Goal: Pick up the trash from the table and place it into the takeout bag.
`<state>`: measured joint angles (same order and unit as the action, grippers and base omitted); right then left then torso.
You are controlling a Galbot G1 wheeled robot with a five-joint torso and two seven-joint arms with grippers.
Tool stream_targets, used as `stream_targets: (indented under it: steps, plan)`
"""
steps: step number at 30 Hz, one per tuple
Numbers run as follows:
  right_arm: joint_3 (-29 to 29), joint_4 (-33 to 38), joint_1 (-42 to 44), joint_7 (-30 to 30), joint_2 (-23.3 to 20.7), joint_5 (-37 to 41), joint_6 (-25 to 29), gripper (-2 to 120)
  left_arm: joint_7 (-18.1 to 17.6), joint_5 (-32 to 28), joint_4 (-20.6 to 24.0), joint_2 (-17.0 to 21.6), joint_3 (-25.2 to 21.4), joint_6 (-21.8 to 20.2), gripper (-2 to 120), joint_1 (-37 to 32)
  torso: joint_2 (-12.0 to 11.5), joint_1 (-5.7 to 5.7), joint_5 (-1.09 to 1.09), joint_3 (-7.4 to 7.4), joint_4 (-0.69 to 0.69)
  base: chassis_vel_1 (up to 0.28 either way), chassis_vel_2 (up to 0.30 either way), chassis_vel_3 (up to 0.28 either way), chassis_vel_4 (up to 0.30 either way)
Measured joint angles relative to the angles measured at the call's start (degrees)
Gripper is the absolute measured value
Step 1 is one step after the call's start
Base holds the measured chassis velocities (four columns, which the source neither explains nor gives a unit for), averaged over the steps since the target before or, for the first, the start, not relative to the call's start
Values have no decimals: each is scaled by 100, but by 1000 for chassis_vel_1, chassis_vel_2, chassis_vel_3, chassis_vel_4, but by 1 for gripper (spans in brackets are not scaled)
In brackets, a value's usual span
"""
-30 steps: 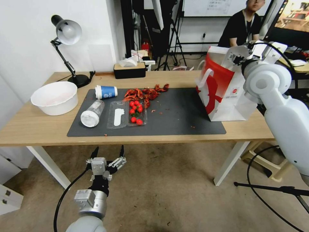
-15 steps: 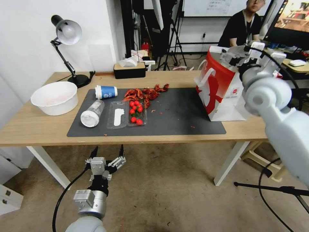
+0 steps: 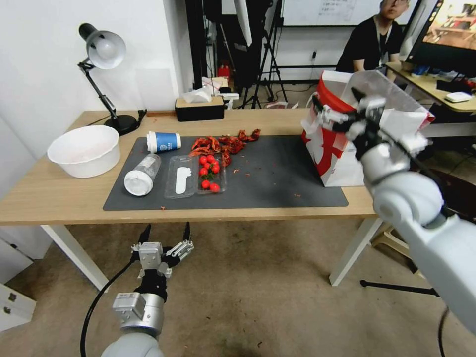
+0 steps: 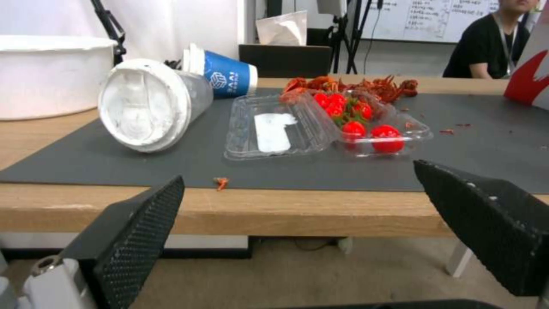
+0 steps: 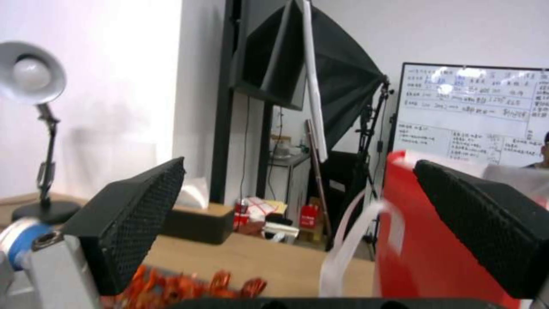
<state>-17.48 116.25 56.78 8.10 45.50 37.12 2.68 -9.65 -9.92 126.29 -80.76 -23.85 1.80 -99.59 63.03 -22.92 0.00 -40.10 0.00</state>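
Note:
On the table (image 3: pixel 59 198), a dark mat (image 3: pixel 277 173) carries a blue-white paper cup (image 3: pixel 163 141) on its side, a clear plastic bottle (image 3: pixel 141 174) lying down, an open clear box with cherry tomatoes (image 3: pixel 196 177) and a heap of red shells (image 3: pixel 225 144). A white bowl (image 3: pixel 84 151) stands left of the mat. The takeout bag (image 3: pixel 342 168) stands at the mat's right end. My right gripper (image 3: pixel 335 97) hangs open by the bag's red side, holding nothing. My left gripper (image 3: pixel 167 228) waits open below the table's front edge, facing the bottle (image 4: pixel 149 111) and box (image 4: pixel 320 128).
A desk lamp (image 3: pixel 101 49) and a black tissue box (image 3: pixel 199 108) stand along the table's far edge. A person sits behind the bag. A stand's leg (image 3: pixel 421 290) and a cable lie on the floor at the right. White drawers (image 3: pixel 15 302) are at the left.
My right arm has swung down and to the left, from over the open top of the bag to its near red side. The bag's top has shifted a little. The left arm has stayed put.

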Motion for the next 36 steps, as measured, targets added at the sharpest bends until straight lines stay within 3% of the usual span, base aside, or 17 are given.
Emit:
stream_targets:
  steps: [6, 17, 36]
  plan:
    - [-339, 134, 1028, -135, 164, -290, 431, 100, 52, -71, -39, 29, -30, 62, 100, 12, 0, 0, -1, 0, 0, 0, 0, 0, 0]
    - [-604, 70, 2928, -511, 1334, -1274, 1441, 100, 71, -142, -163, 53, -28, 74, 100, 101, 0, 0, -2, 0, 0, 0, 0, 0, 0]
    - [-636, -218, 3699, -628, 1920, -1375, 2259, 100, 59, -177, -189, 59, -45, 72, 100, 121, 0, 1, 0, 0, 0, 0, 0, 0, 0]
